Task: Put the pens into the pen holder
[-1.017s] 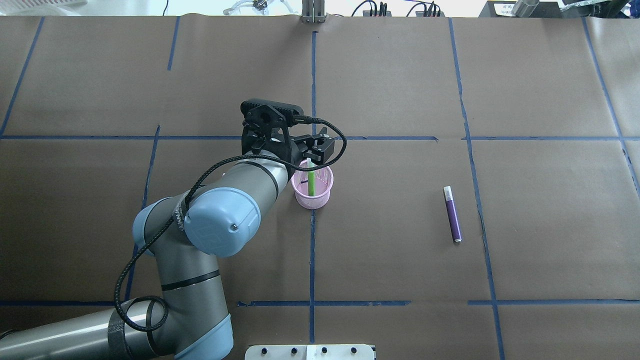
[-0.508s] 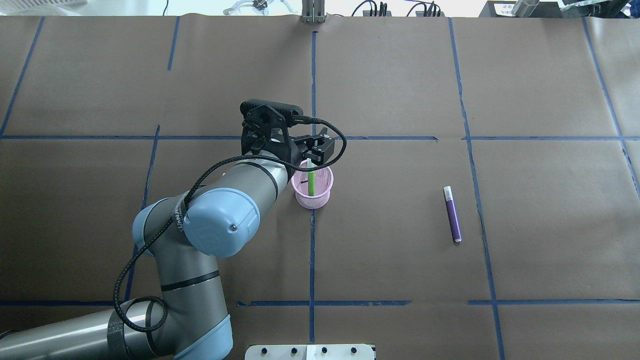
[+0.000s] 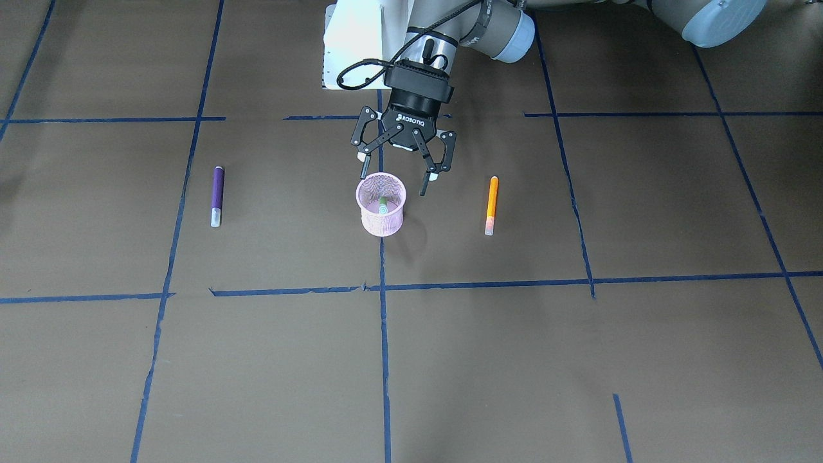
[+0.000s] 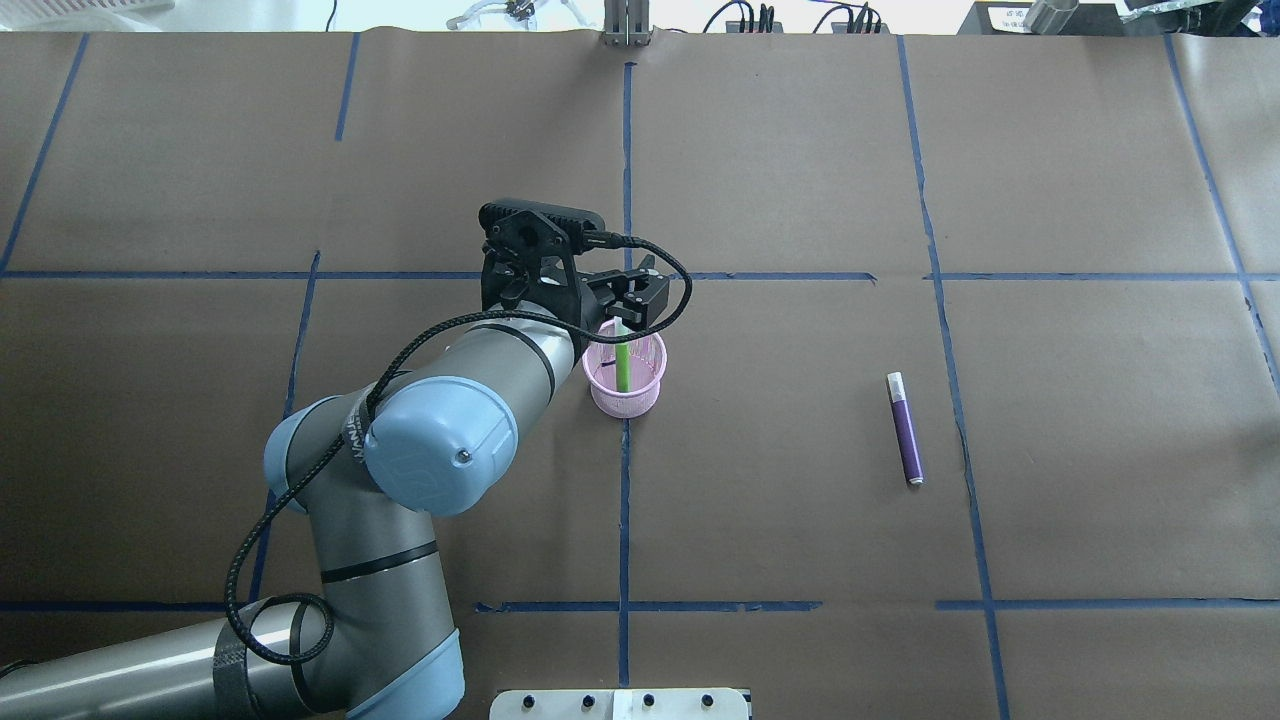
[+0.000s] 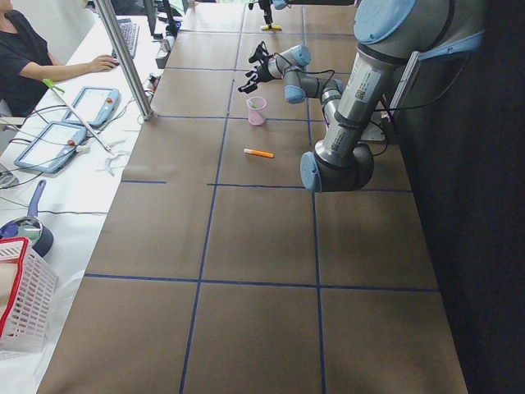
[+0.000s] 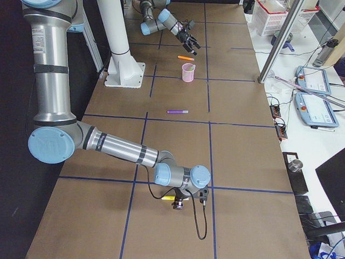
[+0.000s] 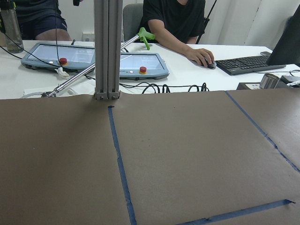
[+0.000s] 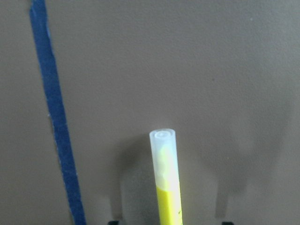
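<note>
my left pincer [image 3: 393, 181] hangs splayed wide over the round pink wire-mesh pen holder [image 3: 382, 222], slim green pen [image 4: 622, 366] standing inside, on the brown papery desk [image 3: 514, 360].

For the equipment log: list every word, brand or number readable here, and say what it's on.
"ROBOTIQ": on the body of the left claw.
Label strip on the right arm: too small to read.
Nothing else is legible.
</note>
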Robot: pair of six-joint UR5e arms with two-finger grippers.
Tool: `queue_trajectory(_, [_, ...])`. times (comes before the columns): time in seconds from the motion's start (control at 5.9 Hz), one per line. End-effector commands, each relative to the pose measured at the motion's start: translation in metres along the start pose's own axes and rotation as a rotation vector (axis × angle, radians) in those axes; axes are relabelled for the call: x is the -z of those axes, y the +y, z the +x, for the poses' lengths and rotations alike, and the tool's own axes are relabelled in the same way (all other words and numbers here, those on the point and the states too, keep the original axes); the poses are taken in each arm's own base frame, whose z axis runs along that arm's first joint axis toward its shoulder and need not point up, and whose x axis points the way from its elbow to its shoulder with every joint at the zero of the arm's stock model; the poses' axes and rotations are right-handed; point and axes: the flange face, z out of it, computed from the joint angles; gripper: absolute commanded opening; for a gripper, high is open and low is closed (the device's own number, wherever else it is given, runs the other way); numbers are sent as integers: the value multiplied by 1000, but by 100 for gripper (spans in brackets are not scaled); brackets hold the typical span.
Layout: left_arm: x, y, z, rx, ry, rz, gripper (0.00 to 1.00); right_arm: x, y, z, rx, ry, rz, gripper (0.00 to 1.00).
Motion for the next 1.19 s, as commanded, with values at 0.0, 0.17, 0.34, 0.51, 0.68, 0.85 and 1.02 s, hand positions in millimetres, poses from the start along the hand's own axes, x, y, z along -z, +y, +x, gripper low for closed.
queue_trajectory(0.0, [0, 1, -1, -1, 0, 0, 99, -6, -1, -3, 5, 6, -13, 78])
queue_trajectory(0.17, [0, 1, -1, -1, 0, 0, 99, -7, -3, -4, 6, 7, -16, 72])
queue_trajectory(0.34, [-1, 2, -3, -3, -2, -2, 99, -7, -3, -4, 5, 7, -15, 43])
queue_trajectory(0.51, [-1, 2, -3, -3, -2, -2, 99, -9, -2, -2, 5, 7, -19, 1])
queue_trajectory(0.68, [-1, 2, -3, -3, -2, -2, 99, -11, -3, 0, 2, 3, -23, 0])
queue_trajectory(0.85, [0, 4, -5, -6, -5, -3, 99, -11, -2, 0, 8, 3, -23, 0])
queue_trajectory(1.02, [0, 4, -5, -4, -5, -3, 99, -2, -5, -9, 43, -4, 16, 0])
